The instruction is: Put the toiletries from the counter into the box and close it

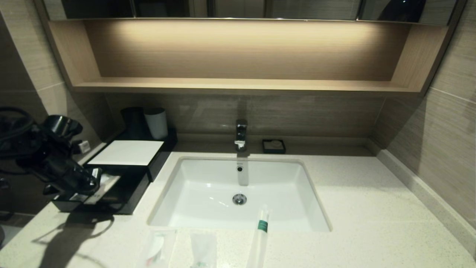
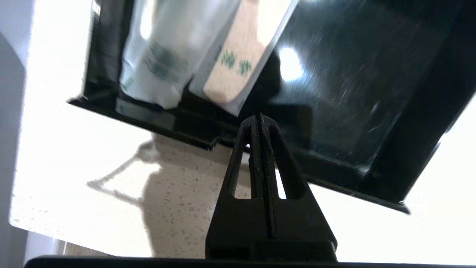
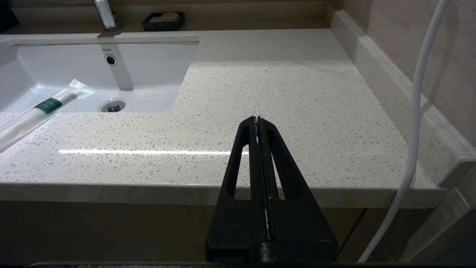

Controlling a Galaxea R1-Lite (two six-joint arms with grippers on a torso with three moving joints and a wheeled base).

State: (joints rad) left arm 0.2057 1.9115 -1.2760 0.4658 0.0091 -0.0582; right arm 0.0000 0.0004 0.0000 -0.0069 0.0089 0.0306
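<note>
The black box (image 1: 126,152) with a white top panel stands at the counter's (image 1: 372,208) left end, its drawer (image 1: 122,197) pulled out. My left gripper (image 1: 93,181) is shut and empty, with its tip at the drawer's front wall (image 2: 186,124) in the left wrist view, where the gripper (image 2: 259,118) shows. Two wrapped packs (image 2: 160,63) lie in the drawer's far-left part. The white stick pack with a green band (image 1: 260,234) lies across the sink's front edge. Two flat sachets (image 1: 158,245) (image 1: 203,251) lie at the counter's front. My right gripper (image 3: 257,119) is shut and empty, off the counter's front right edge.
The white sink basin (image 1: 208,186) and faucet (image 1: 241,134) sit mid-counter. A grey cup (image 1: 156,123) stands behind the box. A small black soap dish (image 1: 273,146) sits by the back wall. A white cable (image 3: 416,123) hangs beside my right gripper.
</note>
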